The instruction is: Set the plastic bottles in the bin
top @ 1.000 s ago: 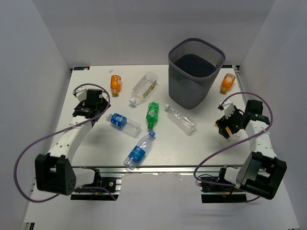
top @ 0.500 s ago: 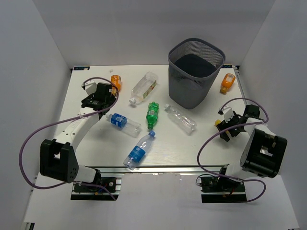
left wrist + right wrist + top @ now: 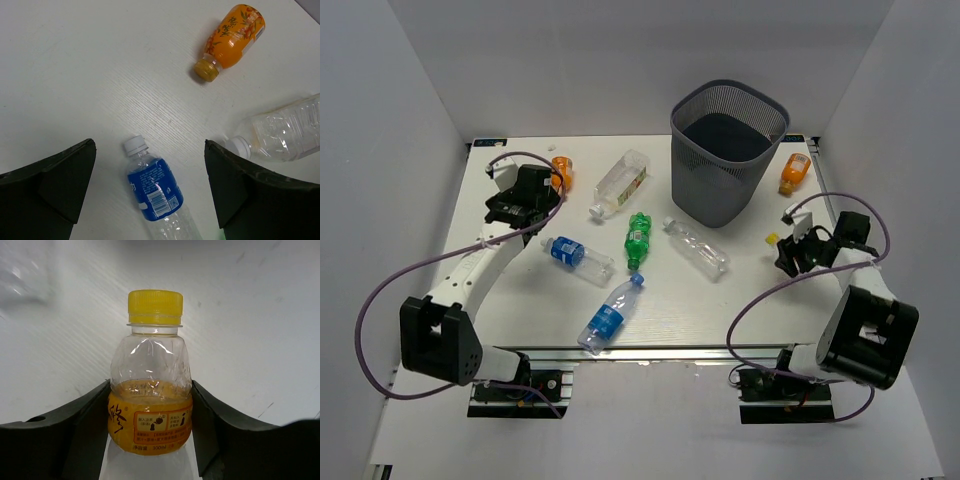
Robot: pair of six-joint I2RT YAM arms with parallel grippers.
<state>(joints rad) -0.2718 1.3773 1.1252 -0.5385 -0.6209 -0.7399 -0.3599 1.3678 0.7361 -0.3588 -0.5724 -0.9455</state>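
Observation:
My right gripper (image 3: 150, 395) is shut on a small bottle (image 3: 150, 405) with an orange label and a yellow cap, which lies on the table at the right (image 3: 772, 239). My left gripper (image 3: 149, 144) hangs open over the cap end of a blue-labelled clear bottle (image 3: 152, 187), touching nothing. An orange bottle (image 3: 234, 40) and a clear squarish bottle (image 3: 285, 132) lie beyond it. In the top view a green bottle (image 3: 638, 238), a plain clear bottle (image 3: 698, 249), a second blue-labelled bottle (image 3: 608, 318) and another orange bottle (image 3: 795, 172) lie on the table. The grey mesh bin (image 3: 715, 190) stands at the back.
White walls close in the table on the left, right and back. The orange bottle at the far right lies between the bin and the right wall. Purple cables loop from both arms over the table's near corners.
The right gripper has closed on the yellow-capped bottle after swinging in towards it. The left arm has moved towards the back, over the blue-labelled bottle's cap end.

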